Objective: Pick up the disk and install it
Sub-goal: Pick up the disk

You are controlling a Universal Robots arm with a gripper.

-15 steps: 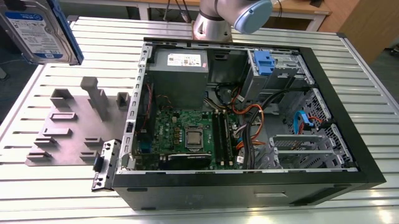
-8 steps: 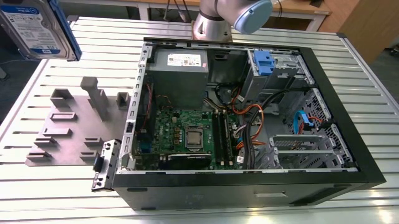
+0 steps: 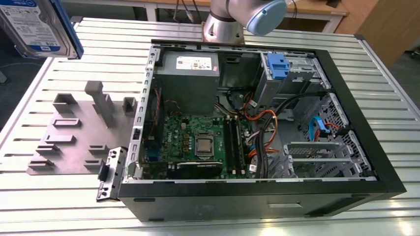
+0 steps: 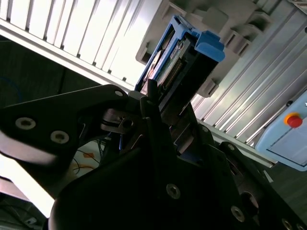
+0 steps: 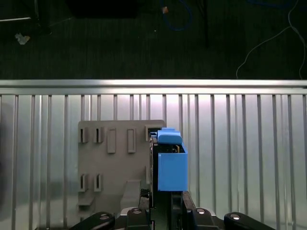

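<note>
Jaws: closed on one short end of the disk (image 5: 168, 163) (image 4: 184, 60), which is edge-on in both wrist views, long axis running straight out from them. Disk (image 3: 39, 27): flat silver metal, white-and-blue label, blue plastic carrier; aloft at upper left of the exterior view, over the grey slotted holder plate (image 3: 78, 132) on the ribbed aluminium surface (image 3: 66, 196). Open black case (image 3: 262, 201) with grey drive cage (image 3: 298, 73) lies well apart, toward the exterior view's right.

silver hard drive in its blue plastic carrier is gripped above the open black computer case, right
No. In the first wrist view the gripper holds the silver hard drive over the edge of the grey fixture plate, not the case.
</note>
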